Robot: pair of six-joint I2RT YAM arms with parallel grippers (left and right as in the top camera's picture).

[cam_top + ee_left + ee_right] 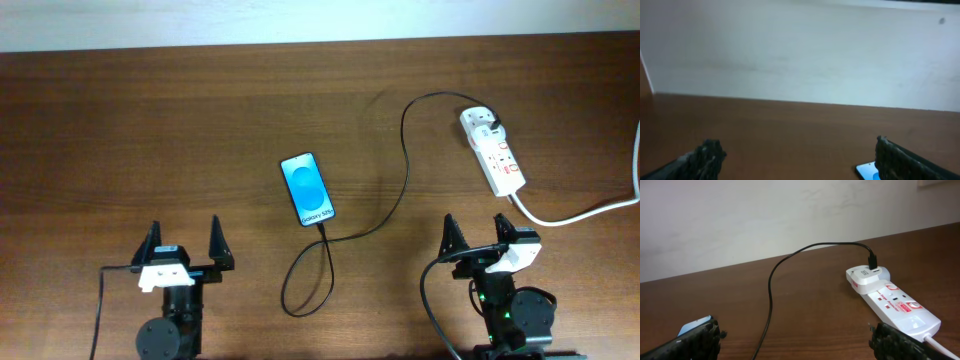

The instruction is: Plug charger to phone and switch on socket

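Observation:
The phone (306, 189) lies face up mid-table, its blue screen lit; a corner shows in the left wrist view (867, 171) and in the right wrist view (692, 325). The black charger cable (405, 170) runs from the phone's near end, loops toward the front, then curves back to a plug in the white socket strip (493, 151), also seen in the right wrist view (895, 302). My left gripper (185, 243) is open and empty at the front left. My right gripper (475, 236) is open and empty at the front right, near the strip's cord end.
The strip's thick white cord (580, 212) runs off to the right edge. A pale wall (800, 50) stands behind the table's far edge. Black robot wires hang by each arm base at the front.

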